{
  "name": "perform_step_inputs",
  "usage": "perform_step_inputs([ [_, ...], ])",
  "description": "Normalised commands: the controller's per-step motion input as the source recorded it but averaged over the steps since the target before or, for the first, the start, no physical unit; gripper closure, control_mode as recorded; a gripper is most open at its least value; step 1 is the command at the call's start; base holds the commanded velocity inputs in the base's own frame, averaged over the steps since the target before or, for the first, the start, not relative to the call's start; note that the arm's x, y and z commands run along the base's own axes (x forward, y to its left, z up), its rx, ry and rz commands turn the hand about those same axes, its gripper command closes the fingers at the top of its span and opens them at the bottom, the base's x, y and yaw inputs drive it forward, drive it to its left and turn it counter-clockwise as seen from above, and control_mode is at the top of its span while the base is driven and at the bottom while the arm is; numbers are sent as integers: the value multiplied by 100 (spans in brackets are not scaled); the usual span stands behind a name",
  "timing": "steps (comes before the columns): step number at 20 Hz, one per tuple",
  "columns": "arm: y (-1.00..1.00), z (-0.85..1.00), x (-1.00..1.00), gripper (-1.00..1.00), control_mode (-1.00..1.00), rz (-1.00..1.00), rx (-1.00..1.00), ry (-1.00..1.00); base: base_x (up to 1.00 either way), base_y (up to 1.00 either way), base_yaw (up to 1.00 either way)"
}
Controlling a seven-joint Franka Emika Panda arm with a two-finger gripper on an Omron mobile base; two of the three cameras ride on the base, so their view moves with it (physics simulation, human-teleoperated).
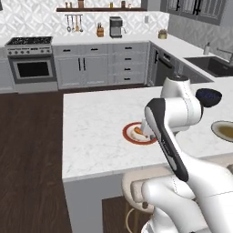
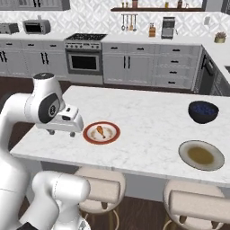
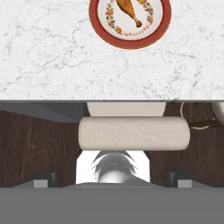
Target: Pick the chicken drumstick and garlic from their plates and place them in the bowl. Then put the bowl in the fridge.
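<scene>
white marble is covering the island counter (image 2: 148,112) in a grey-cabineted kitchen. lying on the red-rimmed plate (image 2: 101,133) near the counter's front edge is the chicken drumstick (image 2: 101,131), orange with its pale bone end pointing toward the stools. the gripper (image 2: 60,132) is hanging short of that plate, by the counter's front edge, well above the marble's height and apart from the drumstick; whether its fingers are apart or together i cannot tell. in the hand view the plate is sitting at the top, past the counter's edge, with a padded stool (image 3: 134,133) below it. farther from the plate along the counter, the grey-rimmed plate (image 2: 201,155) with a brown centre is lying near the front edge, and a dark blue bowl (image 2: 203,112) is standing behind it. nothing is lying between gripper and plate.
</scene>
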Motion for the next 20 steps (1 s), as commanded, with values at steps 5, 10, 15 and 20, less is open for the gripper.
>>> perform_step_inputs([
  [5, 0, 0, 0, -100, 100, 0, 0, 0, 66, 0, 3],
  [10, 0, 0, 12, -100, -100, 1, 0, 0, 43, 0, 2],
  [15, -5, 0, 91, -100, -100, 11, 0, 3, 0, 0, 0],
  [20, 0, -3, 100, -100, -100, 11, 0, 11, 0, 0, 0],
])
